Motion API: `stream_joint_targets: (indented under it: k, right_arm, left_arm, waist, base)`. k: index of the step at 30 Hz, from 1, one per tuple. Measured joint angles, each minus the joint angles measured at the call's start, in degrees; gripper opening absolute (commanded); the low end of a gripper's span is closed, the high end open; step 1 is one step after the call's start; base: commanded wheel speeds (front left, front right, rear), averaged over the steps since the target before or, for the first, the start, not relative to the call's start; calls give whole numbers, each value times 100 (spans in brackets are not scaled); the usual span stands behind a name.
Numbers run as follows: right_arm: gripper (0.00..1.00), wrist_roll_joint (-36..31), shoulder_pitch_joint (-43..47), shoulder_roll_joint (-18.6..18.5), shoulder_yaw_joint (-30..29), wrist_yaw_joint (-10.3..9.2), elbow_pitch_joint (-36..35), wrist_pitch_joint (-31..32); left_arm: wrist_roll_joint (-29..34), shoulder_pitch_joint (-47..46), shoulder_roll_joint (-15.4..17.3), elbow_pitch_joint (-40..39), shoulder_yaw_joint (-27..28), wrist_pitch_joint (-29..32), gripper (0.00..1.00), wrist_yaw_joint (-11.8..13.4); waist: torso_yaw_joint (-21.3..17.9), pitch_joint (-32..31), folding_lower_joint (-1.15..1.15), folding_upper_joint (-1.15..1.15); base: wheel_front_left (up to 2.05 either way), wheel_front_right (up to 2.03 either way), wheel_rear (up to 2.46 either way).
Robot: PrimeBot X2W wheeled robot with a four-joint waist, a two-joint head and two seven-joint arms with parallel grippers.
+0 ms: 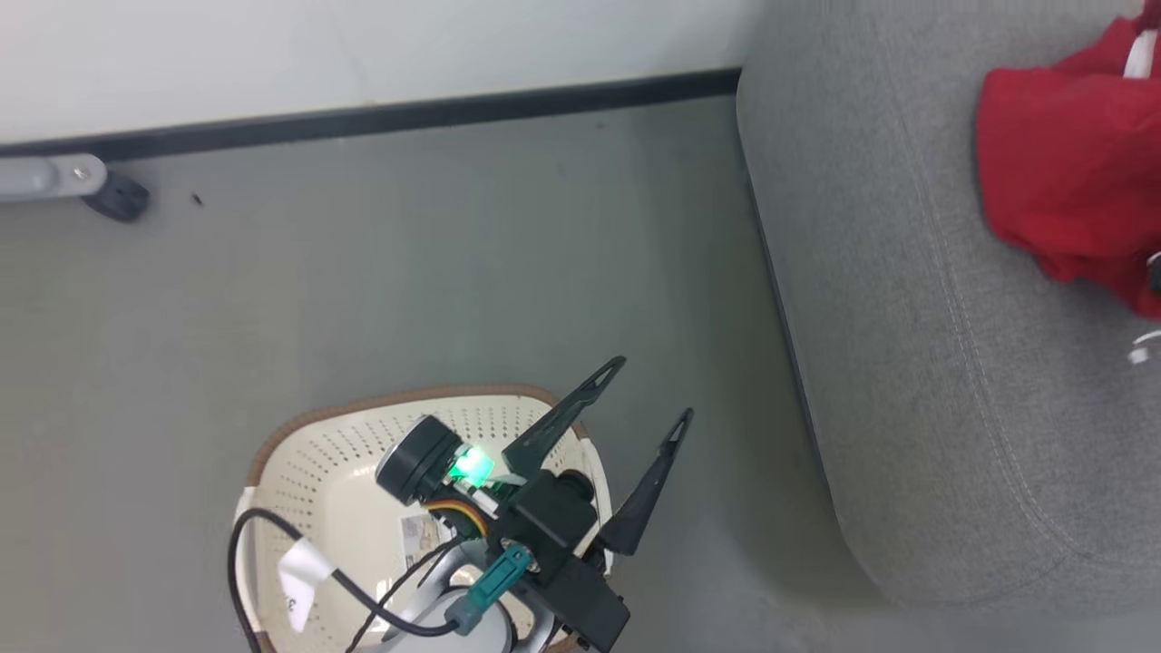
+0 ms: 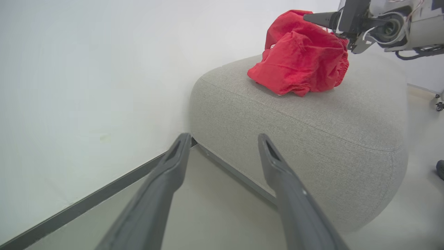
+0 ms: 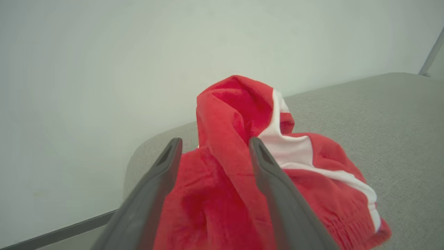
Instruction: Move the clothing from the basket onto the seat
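The clothing, a bright red crumpled heap with white trim, lies on top of the grey seat at the head view's upper right. My right gripper is open at the heap, and a raised fold of the clothing stands loosely between its fingers. From the left wrist view, the clothing rests on the seat with the right gripper at its far side. My left gripper is open and holds nothing, over the cream basket on the floor.
Grey floor runs between the basket and the seat's rounded side. A white wall with a dark baseboard lies beyond. A grey leg on a black caster stands by the wall at the far left. Another caster shows past the seat.
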Motion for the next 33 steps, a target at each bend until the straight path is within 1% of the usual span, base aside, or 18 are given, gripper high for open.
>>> stream_joint_targets:
  k: [9, 10, 11, 12, 17, 21, 24, 33]
  right_arm:
    - [100, -230, 1256, 631, 307, 70, -816, 1]
    - [100, -230, 1256, 631, 307, 70, -816, 1]
    - [100, -286, 1551, 740, 383, 85, -1003, 1]
    - [100, -286, 1551, 740, 383, 85, -1003, 1]
    - [100, -345, 2123, 982, 541, 104, -1529, 0]
    - [100, -369, 2613, 1184, 669, 109, -1884, 1]
    - [100, -401, 2981, 1292, 778, 135, -2087, 1]
    - [100, -632, 3911, 1432, 1048, 135, -2624, 1]
  left_arm:
    - [-346, 615, 99, 85, 489, -214, 100, 223]
    - [-346, 615, 99, 85, 489, -214, 100, 223]
    - [-371, 769, 123, 81, 620, -232, 100, 252]
    - [-371, 769, 123, 81, 620, -232, 100, 252]
    - [-437, 1134, 243, 81, 956, -281, 100, 348]
    - [-557, 1369, 285, 78, 1233, -290, 100, 356]
    - [-558, 1507, 299, 73, 1397, -316, 100, 396]
    - [-606, 1879, 260, 174, 1813, -331, 100, 396]
  waist:
    - [237, -728, 0, 0]
    - [237, -728, 0, 0]
    - [290, -882, -1, 0]
    - [290, -882, -1, 0]
    - [412, -1245, -1, 0]
    - [493, -1497, -1, 0]
    - [540, -1658, 0, -1]
    - [649, -2017, 0, 0]
  base:
    - [0, 0, 0]
    - [0, 0, 0]
    - [0, 0, 0]
    - [0, 0, 0]
    - [0, 0, 0]
    - [0, 0, 0]
    - [0, 0, 0]
    - [0, 0, 0]
